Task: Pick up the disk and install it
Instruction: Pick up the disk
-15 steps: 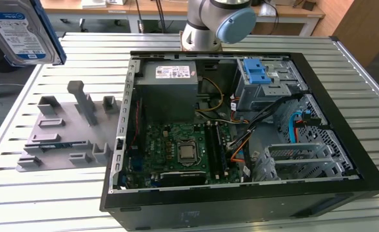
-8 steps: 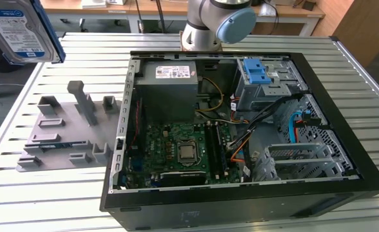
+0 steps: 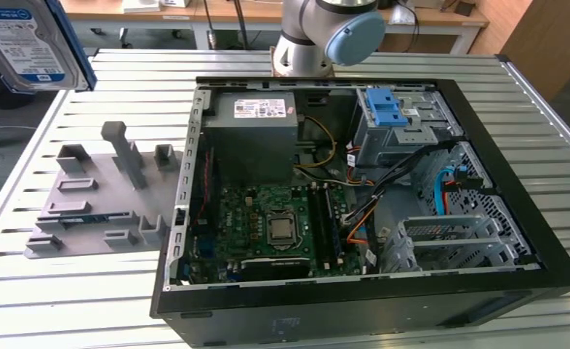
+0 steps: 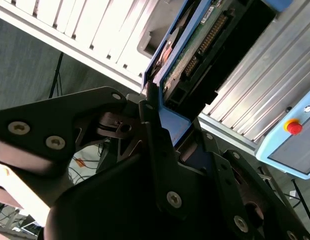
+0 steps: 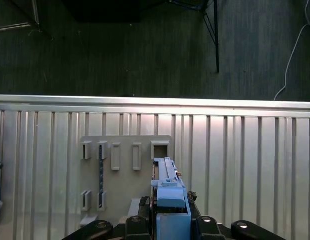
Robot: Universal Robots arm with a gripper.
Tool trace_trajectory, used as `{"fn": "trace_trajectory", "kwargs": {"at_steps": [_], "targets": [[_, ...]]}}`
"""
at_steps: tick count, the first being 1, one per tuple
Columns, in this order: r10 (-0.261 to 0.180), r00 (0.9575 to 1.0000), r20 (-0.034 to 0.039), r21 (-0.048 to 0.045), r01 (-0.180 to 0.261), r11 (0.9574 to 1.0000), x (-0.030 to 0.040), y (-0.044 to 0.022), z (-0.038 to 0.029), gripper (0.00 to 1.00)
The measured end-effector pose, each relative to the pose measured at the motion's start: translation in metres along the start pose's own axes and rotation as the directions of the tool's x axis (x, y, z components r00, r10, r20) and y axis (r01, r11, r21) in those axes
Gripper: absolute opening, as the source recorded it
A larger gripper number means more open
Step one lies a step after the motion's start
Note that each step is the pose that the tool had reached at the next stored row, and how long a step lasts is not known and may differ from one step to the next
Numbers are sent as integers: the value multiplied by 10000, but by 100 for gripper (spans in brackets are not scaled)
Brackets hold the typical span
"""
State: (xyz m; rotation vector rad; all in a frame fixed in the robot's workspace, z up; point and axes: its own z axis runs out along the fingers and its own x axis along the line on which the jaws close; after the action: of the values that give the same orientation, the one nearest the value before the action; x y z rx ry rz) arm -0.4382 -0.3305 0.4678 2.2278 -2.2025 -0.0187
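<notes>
Gripper [image 4: 172, 127] pinching the disk [image 3: 23, 43] by its blue bracket. Silver drive, white-and-blue label, green board underneath. Held in the air at the exterior view's left, apart from the open computer case [image 3: 363, 305].

We see bright, even overhead light in the exterior view. The slatted metal table [image 3: 72, 305] shines pale, with soft glare along its ribs, while the inside of the open computer case [image 3: 518, 182] lies in mild shadow. The disk [image 3: 23, 43], close to the lens at the exterior view's left, looks slightly soft. In the second wrist view the gripper [image 4: 174, 127] is dark but sharp against glaring slats. In the first wrist view the floor [image 5: 120, 50] beyond the table is dim.
</notes>
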Motion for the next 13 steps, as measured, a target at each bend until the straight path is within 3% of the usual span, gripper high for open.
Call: {"fn": "trace_trajectory", "kwargs": {"at_steps": [13], "targets": [[0,10000,0,-2,0,10000,0,1,-122,36]]}}
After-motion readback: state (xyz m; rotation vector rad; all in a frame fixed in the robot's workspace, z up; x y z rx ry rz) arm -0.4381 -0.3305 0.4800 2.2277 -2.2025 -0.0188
